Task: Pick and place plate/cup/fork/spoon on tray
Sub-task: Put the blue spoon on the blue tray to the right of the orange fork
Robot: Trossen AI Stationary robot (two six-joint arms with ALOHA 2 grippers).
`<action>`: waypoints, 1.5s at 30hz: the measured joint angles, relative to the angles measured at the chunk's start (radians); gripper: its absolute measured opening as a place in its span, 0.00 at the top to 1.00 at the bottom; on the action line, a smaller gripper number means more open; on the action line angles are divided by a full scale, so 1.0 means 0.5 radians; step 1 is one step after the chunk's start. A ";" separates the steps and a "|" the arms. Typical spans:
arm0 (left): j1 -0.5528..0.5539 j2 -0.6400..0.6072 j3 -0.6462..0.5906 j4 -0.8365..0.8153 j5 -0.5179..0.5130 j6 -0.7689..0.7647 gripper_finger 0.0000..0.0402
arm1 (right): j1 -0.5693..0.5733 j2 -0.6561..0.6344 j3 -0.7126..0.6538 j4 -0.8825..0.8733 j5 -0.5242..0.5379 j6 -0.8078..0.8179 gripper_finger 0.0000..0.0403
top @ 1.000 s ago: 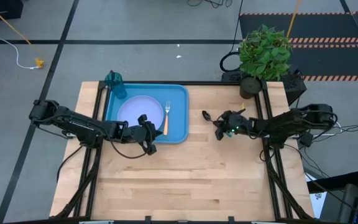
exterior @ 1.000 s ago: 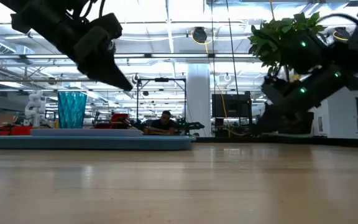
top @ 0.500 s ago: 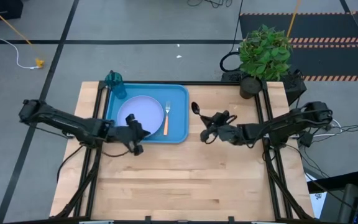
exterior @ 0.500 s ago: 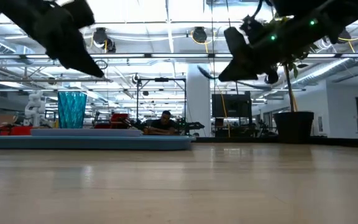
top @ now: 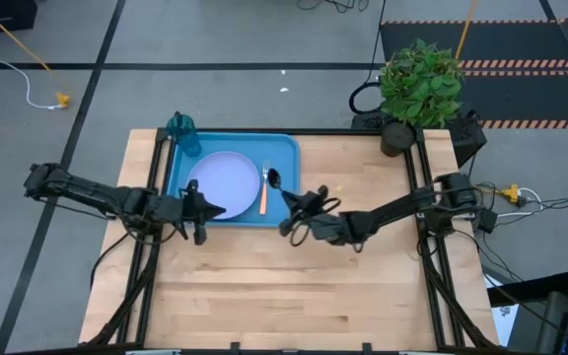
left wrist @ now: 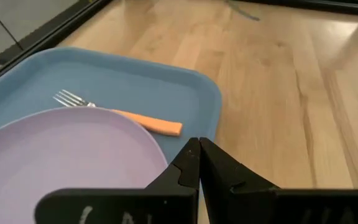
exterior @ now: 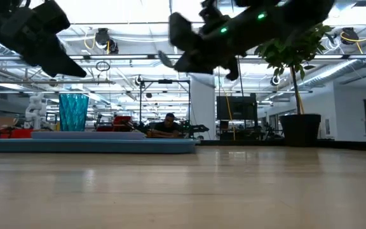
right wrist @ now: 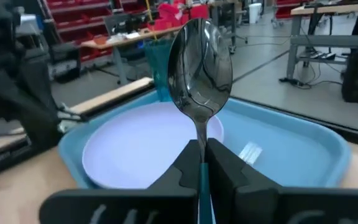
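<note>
The blue tray (top: 286,158) lies at the table's far left. On it rest the pale plate (top: 223,180), the orange-handled fork (top: 263,189) beside the plate, and the teal cup (top: 183,134) upright in its far-left corner. My right gripper (top: 291,203) is shut on the spoon (right wrist: 201,68), whose shiny bowl (top: 273,178) hangs above the tray's right part, near the fork. My left gripper (top: 208,209) is shut and empty, raised over the tray's near edge by the plate (left wrist: 61,162). My right gripper pinches the spoon between its two fingers just behind the bowl, at the thin neck (right wrist: 201,138). The fingers lie along the spoon, nearly level, coming from the table's right. The bowl juts past the fingertips, lifted clear above the tray; the fingers hide most of the handle.
A potted plant (top: 419,84) stands at the table's far right corner. Bare wood (top: 304,286) spans the near half and right of the tray. People and shelving show in the room beyond the table.
My right gripper has carried the spoon up and toward the table's left edge, from the bare wood at the far right to above the tray's right part, turning as it went. My left gripper, shut, has drawn back toward the left edge, to over the plate's near edge.
</note>
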 joint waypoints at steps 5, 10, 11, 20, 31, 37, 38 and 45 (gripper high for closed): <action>-0.011 -0.002 -0.014 0.008 0.056 0.016 0.99 | -0.016 0.207 0.214 -0.071 0.070 0.105 1.00; -0.038 0.003 -0.014 0.011 0.072 0.055 0.99 | -0.017 0.331 0.426 -0.248 0.291 0.216 1.00; -0.039 0.003 -0.014 0.010 0.072 0.069 0.99 | -0.022 0.358 0.458 -0.258 0.343 0.226 1.00; -0.048 0.004 -0.014 0.016 0.109 0.131 0.99 | -0.188 0.601 0.589 -0.196 0.157 0.498 1.00; -0.049 0.004 -0.014 0.014 0.155 0.181 0.99 | -0.328 0.648 0.588 -0.276 0.106 0.611 1.00; -0.048 0.004 -0.014 0.017 0.156 0.206 0.99 | -0.345 0.660 0.588 -0.616 0.109 0.992 1.00; -0.048 0.004 -0.014 0.020 0.157 0.219 0.99 | -0.344 0.662 0.588 -0.634 0.107 1.029 1.00; -0.047 0.004 -0.014 0.145 0.147 0.312 0.99 | -0.345 0.660 0.587 -0.762 0.110 1.212 1.00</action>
